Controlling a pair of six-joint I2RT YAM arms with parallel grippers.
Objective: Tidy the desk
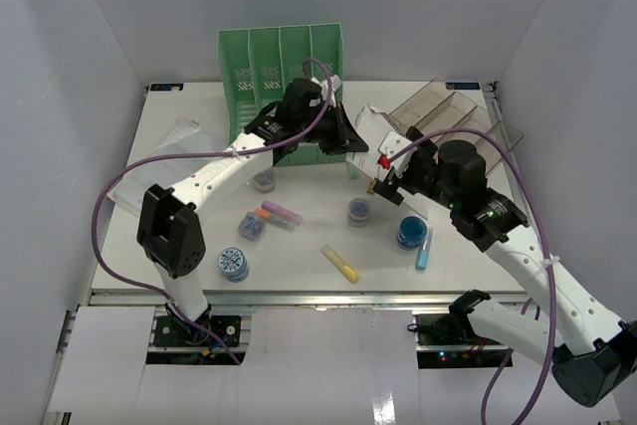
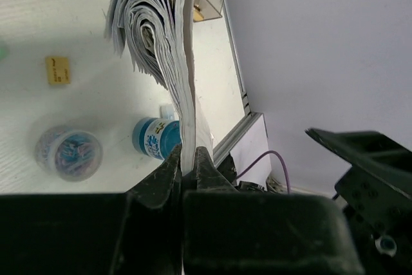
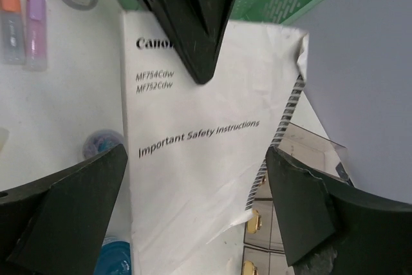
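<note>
The left fingers (image 2: 166, 181) are clamped on the edge of a white booklet (image 3: 193, 152), held above the white bench (image 1: 299, 251) near the green rack (image 1: 279, 62). The right fingers (image 3: 77, 191) stand wide apart before the booklet.

The left claw (image 1: 346, 138) meets the left edge of a white booklet (image 1: 373, 124) (its far corner near the brown tray (image 1: 453, 111)), with the green file rack (image 1: 261, 65) just behind that claw. The right claw (image 1: 390, 178) is at the booklet's middle. A blue tub (image 1: 411, 233) stands on the desk (image 1: 309, 238) just in front of it.
</note>
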